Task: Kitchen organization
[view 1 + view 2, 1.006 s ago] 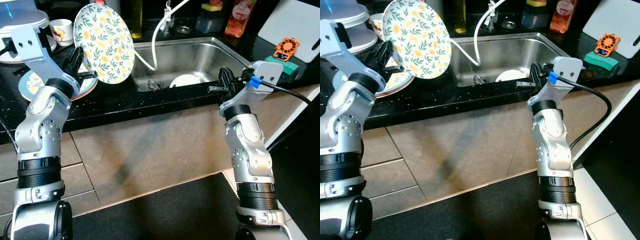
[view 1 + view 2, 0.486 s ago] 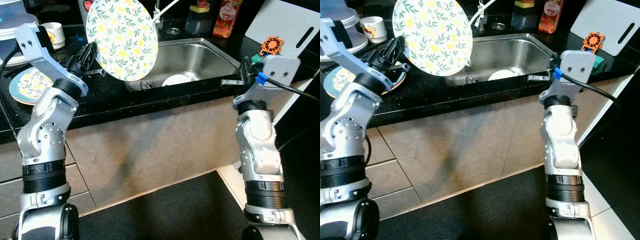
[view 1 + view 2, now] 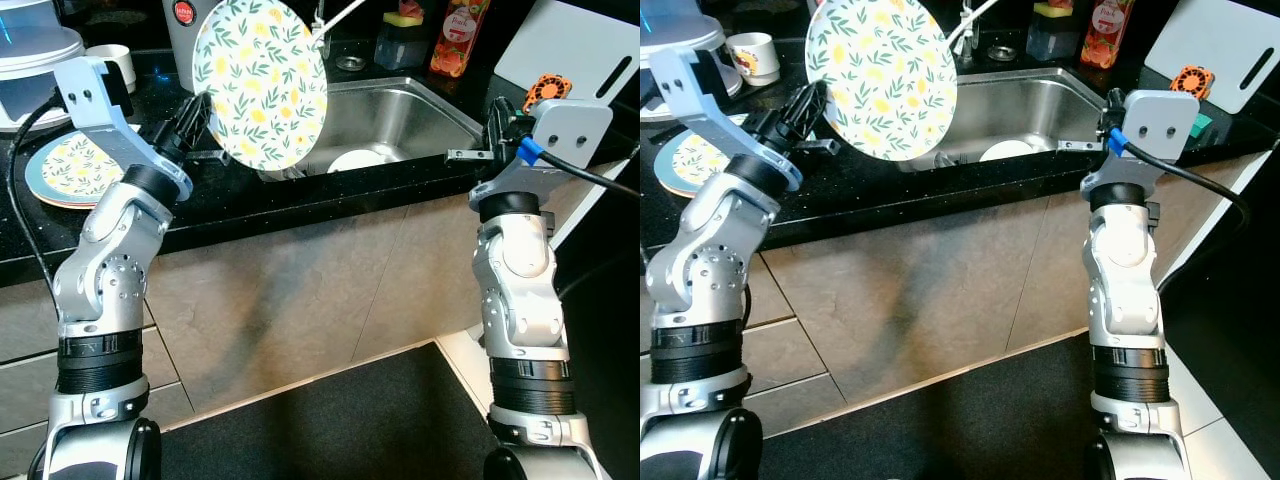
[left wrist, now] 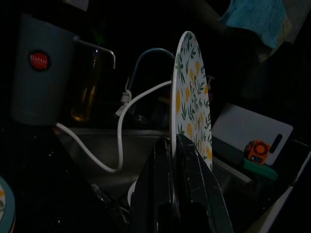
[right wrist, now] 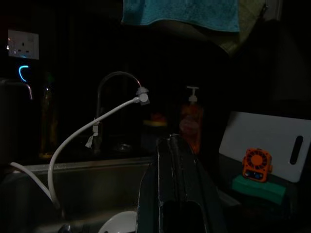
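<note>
My left gripper [image 3: 200,132] is shut on the lower rim of a white plate with a yellow-and-green floral pattern [image 3: 262,82]. The plate is held upright above the black counter, at the left edge of the steel sink [image 3: 425,100]. In the left wrist view the fingers [image 4: 165,160] pinch the plate's edge [image 4: 192,102]. A matching plate [image 3: 68,168] lies flat on the counter at the left. My right gripper [image 3: 470,154] is shut and holds nothing, level with the sink's front right corner. A white dish [image 3: 352,160] lies in the sink.
A white hose [image 3: 338,14] arcs from the tap into the sink. Behind the sink stand a soap bottle [image 3: 460,38] and a sponge holder [image 3: 402,30]. A white cutting board [image 3: 570,48] and an orange fan [image 3: 545,90] sit at the right, a mug [image 3: 112,58] at the back left.
The camera has shifted. My left gripper has carried the floral plate rightwards, from beside the sink to its left edge. The right gripper has moved a little towards the sink's right corner.
</note>
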Available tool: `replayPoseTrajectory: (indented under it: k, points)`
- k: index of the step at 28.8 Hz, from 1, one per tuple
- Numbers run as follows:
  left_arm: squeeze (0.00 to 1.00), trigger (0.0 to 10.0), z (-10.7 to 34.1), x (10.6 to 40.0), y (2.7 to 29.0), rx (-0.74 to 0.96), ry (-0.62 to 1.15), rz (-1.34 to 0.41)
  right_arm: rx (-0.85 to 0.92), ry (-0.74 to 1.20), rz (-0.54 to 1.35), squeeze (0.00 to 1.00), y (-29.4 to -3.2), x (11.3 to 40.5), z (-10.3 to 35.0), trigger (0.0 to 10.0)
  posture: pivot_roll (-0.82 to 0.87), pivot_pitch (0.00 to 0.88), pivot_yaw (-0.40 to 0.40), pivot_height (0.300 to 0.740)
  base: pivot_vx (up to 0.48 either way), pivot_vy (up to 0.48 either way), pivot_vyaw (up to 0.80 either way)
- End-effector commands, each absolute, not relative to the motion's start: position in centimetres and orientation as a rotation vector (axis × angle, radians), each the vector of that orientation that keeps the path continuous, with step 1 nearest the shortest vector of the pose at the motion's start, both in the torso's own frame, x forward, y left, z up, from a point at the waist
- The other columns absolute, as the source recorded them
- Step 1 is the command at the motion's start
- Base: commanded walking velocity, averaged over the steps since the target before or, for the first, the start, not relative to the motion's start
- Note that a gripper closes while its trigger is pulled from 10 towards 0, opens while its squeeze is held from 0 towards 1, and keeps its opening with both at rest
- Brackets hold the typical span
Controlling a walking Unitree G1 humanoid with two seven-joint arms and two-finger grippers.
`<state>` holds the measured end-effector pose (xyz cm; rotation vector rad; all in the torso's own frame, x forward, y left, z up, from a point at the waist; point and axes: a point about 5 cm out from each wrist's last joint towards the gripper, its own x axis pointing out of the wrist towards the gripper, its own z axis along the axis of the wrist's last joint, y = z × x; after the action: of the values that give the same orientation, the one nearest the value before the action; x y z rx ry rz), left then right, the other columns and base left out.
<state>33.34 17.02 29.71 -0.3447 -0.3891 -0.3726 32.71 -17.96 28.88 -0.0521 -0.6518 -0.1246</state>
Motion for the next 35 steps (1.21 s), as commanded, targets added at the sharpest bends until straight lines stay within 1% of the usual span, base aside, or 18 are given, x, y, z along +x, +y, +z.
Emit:
replayPoseTrajectory:
  k: [1,35]
  points:
    - [0.00,10.0,30.09,33.35,17.04,-0.330,-0.408,-0.373,-0.048,-0.664,-0.128,0.00,-17.97,32.60,28.98,10.0,0.12,0.054,-0.025,0.740,0.334,0.000,0.00]
    - [0.00,10.0,30.31,33.45,17.46,-0.315,-0.422,-0.361,-0.040,-0.653,-0.121,0.00,-17.87,32.73,28.71,10.0,0.13,0.049,-0.020,0.740,0.349,0.000,0.00]
